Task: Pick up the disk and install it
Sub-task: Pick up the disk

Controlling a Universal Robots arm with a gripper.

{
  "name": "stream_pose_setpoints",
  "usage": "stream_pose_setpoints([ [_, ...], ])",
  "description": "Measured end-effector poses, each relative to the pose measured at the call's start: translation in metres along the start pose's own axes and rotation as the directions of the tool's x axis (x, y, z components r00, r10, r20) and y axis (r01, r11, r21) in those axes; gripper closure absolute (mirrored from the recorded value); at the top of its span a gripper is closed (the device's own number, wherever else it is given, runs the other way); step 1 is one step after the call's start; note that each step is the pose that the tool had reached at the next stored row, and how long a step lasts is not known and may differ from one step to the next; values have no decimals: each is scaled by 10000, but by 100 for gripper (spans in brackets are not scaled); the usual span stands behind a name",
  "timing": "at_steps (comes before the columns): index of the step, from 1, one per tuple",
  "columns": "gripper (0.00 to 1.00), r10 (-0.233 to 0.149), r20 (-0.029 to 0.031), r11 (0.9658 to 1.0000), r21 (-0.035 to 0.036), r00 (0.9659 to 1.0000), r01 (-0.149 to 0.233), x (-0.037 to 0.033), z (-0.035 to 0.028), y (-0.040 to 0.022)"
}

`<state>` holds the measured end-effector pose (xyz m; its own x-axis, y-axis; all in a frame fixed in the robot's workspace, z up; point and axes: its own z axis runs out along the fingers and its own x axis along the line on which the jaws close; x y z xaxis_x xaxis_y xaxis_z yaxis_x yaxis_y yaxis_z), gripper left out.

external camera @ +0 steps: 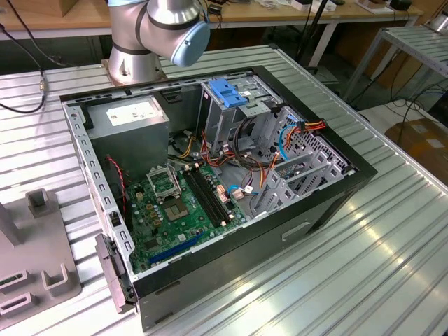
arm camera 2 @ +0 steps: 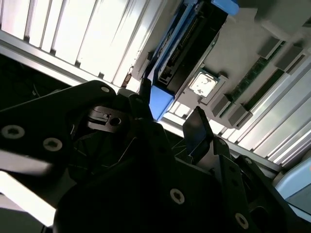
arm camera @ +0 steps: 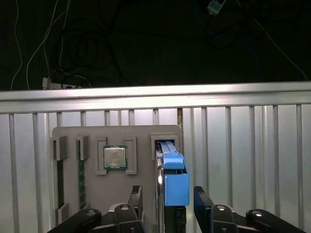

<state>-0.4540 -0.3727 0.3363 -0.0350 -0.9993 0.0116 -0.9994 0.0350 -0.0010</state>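
Over the grey holder: the gripper (arm camera: 167,198) hangs with its jaws spread, 1 finger (arm camera: 137,196) on each side of the disk, gripping nothing.
Disk: the disk (arm camera: 174,174) stands on edge in 1 slot of the holder (arm camera: 141,132), with its blue rail end facing up toward the gripper.
Neighbours: a processor chip (arm camera: 115,158) lies flat in a nearby pocket of the holder, and 2 memory sticks (arm camera: 81,174) stand in slots beyond it, all apart from the disk.
Table: the slatted metal table (arm camera: 243,150) carries the holder. In the exterior view the open computer case (external camera: 210,175) lies well apart from the holder, which sits at the exterior view's left.
Step in hand: by my reading, the grasp, with the disk not yet clamped.
Doing it well: 1 finger looks nearer the blue rail than the other, so I would even out the 2 gaps before closing. That way the disk is not shoved sideways in its slot. The pads should meet the broad faces squarely and deep enough to bear on the body, not just the blue end.
Hard to make out: whether the nearer pad already grazes the rail, and how deep the disk sits in the slot. The disk's label face is edge-on. In the second wrist view the gripper's dark body hides the slot's base.
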Motion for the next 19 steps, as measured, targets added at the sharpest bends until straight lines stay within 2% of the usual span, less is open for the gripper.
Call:
stream_pose_setpoints([
  [6,46,-47,0,10000,0,10000,47,-34,47,11],
  [15,46,-52,2,10000,0,10000,52,-41,125,74],
  [19,46,-52,2,10000,0,10000,52,-43,211,83],
])
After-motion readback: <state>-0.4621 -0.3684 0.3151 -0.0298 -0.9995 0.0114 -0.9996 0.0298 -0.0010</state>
